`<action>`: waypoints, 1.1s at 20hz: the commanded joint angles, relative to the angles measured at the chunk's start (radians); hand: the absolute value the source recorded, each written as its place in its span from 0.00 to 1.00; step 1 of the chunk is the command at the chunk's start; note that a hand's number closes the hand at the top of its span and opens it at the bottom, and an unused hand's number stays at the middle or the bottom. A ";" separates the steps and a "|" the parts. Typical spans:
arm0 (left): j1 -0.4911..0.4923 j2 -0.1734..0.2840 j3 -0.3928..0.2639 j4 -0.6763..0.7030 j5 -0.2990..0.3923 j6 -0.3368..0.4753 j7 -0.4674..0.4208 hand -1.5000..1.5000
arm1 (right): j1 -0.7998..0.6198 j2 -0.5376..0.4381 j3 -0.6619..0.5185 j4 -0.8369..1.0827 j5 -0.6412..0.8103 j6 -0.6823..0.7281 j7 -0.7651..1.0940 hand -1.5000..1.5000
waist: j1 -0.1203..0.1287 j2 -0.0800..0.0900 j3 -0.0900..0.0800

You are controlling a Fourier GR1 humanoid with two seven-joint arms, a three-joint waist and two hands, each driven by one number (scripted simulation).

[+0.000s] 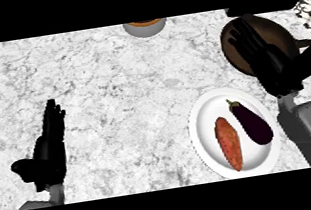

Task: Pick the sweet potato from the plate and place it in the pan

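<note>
Sweet potato, orange and elongated (228,143), is seen lying on the round white plate (204,120) beside a dark purple eggplant (252,122), not yet picked. The right hand (267,60) is held with fingers straight over the dark round pan (234,39), just beyond the plate. The left hand (51,143) is rested open, well apart. Bare marble counter (126,91) is left between them.

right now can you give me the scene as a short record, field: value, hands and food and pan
sweet potato: lying on the white plate, left of the eggplant, not yet picked
pan: dark, beyond the plate, partly hidden by the right hand
right hand: open, fingers straight, over the pan, holding nothing
left hand: open, resting at the left, fingers up
bowl: at the counter's far edge
</note>
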 commanded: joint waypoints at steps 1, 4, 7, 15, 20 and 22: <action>-0.033 -0.004 0.000 0.030 0.031 -0.053 0.040 0.50 | -0.032 -0.005 0.071 -0.013 0.073 0.035 -0.001 1.00 | 0.006 -0.010 0.033; -0.071 -0.022 -0.092 -0.002 0.053 -0.119 0.142 0.50 | -0.116 -0.057 0.228 -0.042 0.186 0.180 -0.048 1.00 | 0.018 -0.008 0.033; -0.049 -0.021 -0.111 0.019 0.071 -0.160 0.144 0.50 | -0.247 -0.280 0.284 -0.095 0.474 0.185 -0.094 1.00 | 0.003 -0.055 -0.004; -0.088 0.038 -0.054 -0.030 0.203 -0.321 0.277 0.50 | -0.026 -0.177 0.324 -0.029 0.615 0.031 -0.540 0.00 | 0.006 -0.011 0.034; -0.073 0.023 -0.082 -0.028 0.177 -0.302 0.255 0.50 | -0.105 -0.318 0.541 -0.077 0.886 0.159 -0.239 0.00 | -0.001 -0.022 0.028; -0.075 0.031 -0.074 -0.025 0.185 -0.304 0.275 0.50 | -0.127 -0.341 0.618 -0.110 0.982 0.217 -0.131 0.00 | -0.004 -0.027 0.027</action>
